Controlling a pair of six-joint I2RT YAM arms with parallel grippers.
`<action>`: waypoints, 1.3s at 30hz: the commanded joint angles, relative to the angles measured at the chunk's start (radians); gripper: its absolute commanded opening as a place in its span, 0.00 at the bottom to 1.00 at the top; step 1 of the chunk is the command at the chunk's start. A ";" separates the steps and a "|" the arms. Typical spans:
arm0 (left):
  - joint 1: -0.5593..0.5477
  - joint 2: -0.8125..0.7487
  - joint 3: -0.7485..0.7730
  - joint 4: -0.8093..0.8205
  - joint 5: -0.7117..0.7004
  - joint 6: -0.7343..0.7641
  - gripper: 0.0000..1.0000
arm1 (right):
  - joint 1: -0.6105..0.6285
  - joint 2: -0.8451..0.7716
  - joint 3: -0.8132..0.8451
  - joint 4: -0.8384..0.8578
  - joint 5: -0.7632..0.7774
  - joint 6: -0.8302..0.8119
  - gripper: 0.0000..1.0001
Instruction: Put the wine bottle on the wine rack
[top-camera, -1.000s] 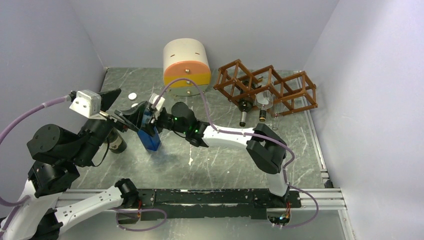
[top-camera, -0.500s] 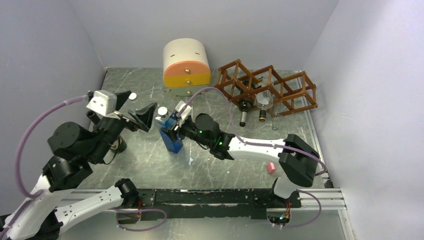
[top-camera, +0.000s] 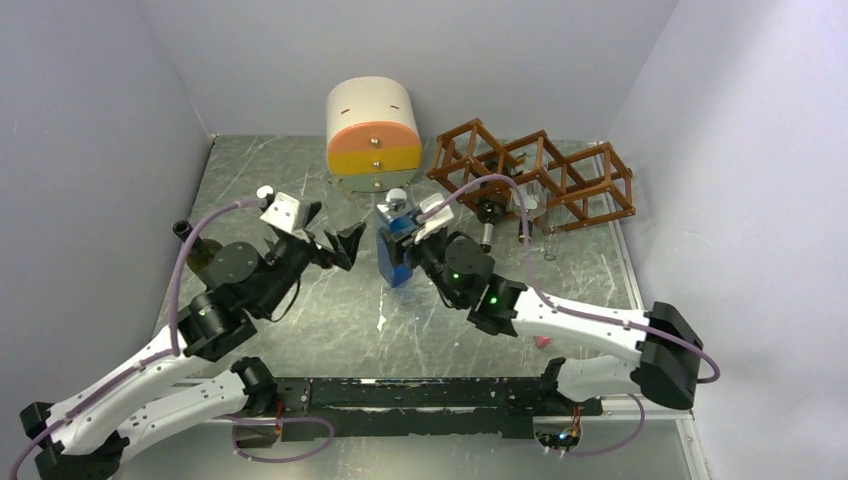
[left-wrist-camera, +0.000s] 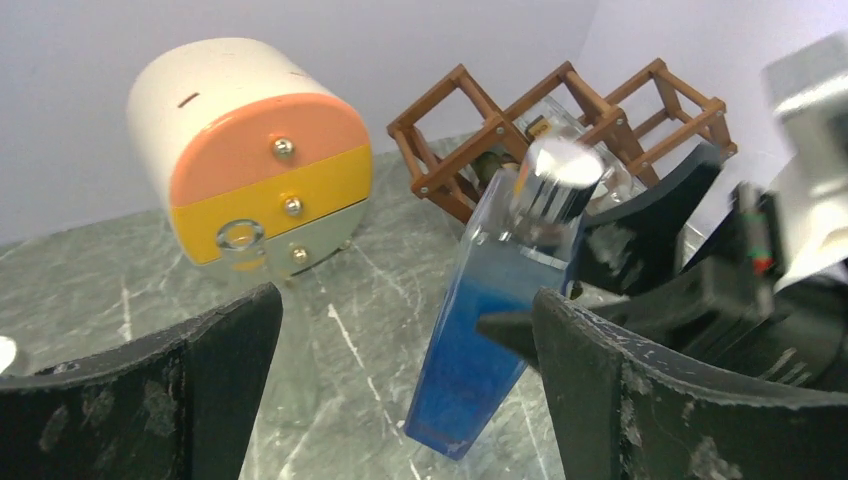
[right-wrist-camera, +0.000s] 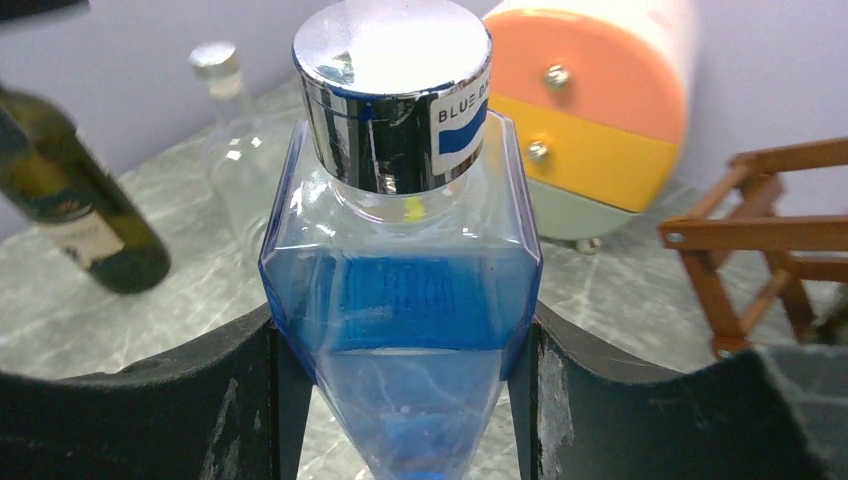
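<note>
Compared with half a second before, the blue glass bottle (top-camera: 396, 250) had travelled to the right across the table (top-camera: 300, 320), from left of centre to a spot in front of the cream-and-orange drawer cabinet (top-camera: 372, 130). The right arm had stretched further out towards the right wall, and the left arm had followed the bottle rightwards. The right gripper (top-camera: 402, 252) pinched the bottle by its flat sides, one black finger (right-wrist-camera: 230, 400) on each side just below the shoulder. The bottle stood nearly upright, its long axis running from the base near the table up to the chrome cap (top-camera: 397, 197). In the left wrist view the cap leaned a little towards the wine rack (top-camera: 535, 180). Whether the base touched the table could not be told. The left gripper (top-camera: 333, 232) hung just left of the bottle with its fingers spread wide and nothing between them. The reddish-brown wine rack stood apart from the bottle, to its right by the back wall, with bottle necks (top-camera: 487, 228) poking out of its cells. A green wine bottle (right-wrist-camera: 85, 215) was over by the left wall.
</note>
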 joint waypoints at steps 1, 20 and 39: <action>0.005 0.033 -0.047 0.184 0.090 -0.010 1.00 | -0.003 -0.128 0.026 0.114 0.178 0.043 0.00; 0.005 0.344 -0.241 0.490 0.524 0.138 0.99 | -0.003 -0.319 0.084 -0.098 0.207 0.226 0.00; 0.007 0.528 -0.280 0.883 0.614 0.223 0.67 | -0.002 -0.489 0.056 -0.214 0.095 0.302 0.00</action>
